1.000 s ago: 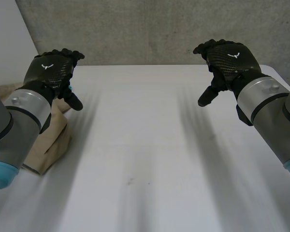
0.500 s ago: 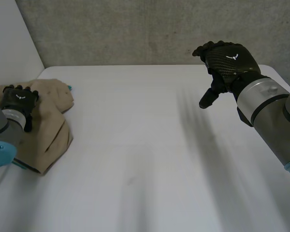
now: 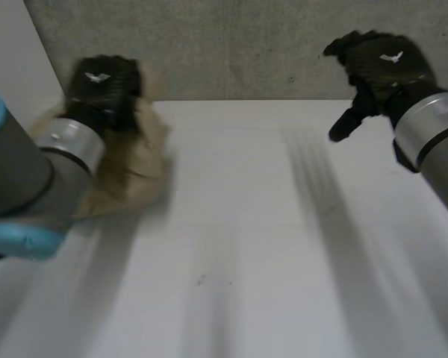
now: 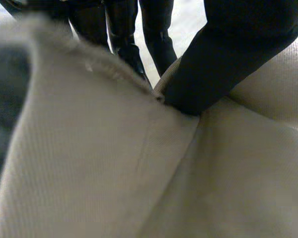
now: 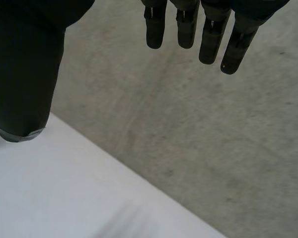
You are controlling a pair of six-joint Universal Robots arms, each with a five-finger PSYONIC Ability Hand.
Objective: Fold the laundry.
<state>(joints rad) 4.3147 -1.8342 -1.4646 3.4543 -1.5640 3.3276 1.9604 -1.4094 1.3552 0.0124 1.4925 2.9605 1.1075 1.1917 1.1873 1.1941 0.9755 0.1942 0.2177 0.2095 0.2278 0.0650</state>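
A beige garment (image 3: 131,168) hangs bunched from my left hand (image 3: 101,86), lifted above the table's far left part. In the left wrist view the thumb and fingers (image 4: 213,74) pinch a fold of the beige cloth (image 4: 114,163), so this hand is shut on it. My right hand (image 3: 377,71) hovers over the far right of the white table (image 3: 239,246) with nothing in it. Its fingers (image 5: 188,25) hang straight and apart from the thumb (image 5: 25,74), open.
A grey concrete wall (image 3: 239,45) stands behind the table's far edge. A pale wall panel (image 3: 15,67) rises at the far left. A small dark speck (image 3: 201,280) marks the table's middle.
My left hand has closed on the beige garment and lifted it up and rightwards off the table's left edge. The right hand has drifted slightly right and farther back.
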